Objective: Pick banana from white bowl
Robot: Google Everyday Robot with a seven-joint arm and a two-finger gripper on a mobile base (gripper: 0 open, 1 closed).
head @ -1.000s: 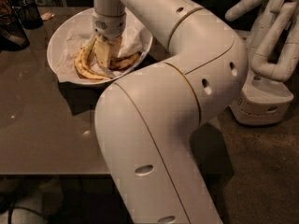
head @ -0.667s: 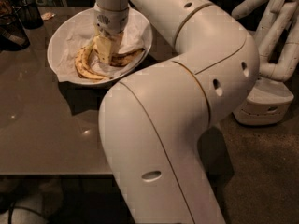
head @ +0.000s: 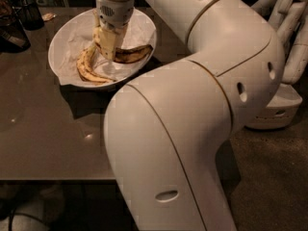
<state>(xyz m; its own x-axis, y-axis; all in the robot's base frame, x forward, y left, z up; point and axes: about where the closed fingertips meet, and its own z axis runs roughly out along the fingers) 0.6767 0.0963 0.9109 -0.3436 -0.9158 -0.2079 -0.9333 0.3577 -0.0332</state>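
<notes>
1. Banana (head: 135,55) lies in the white bowl (head: 55,52), just right of the gripper (head: 109,44), which sits over the bowl.
2. Versus a second ago, the gripper has risen a little. Grip state: shut.
3. Longer banana (head: 85,70) crowds the left and the rim is near; we'd exit straight up.

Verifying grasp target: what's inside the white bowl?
The white bowl holds crumpled paper, a yellow curved banana at picture-left and a browner banana at picture-right. The tool hangs between them, covering where their ends meet.
</notes>
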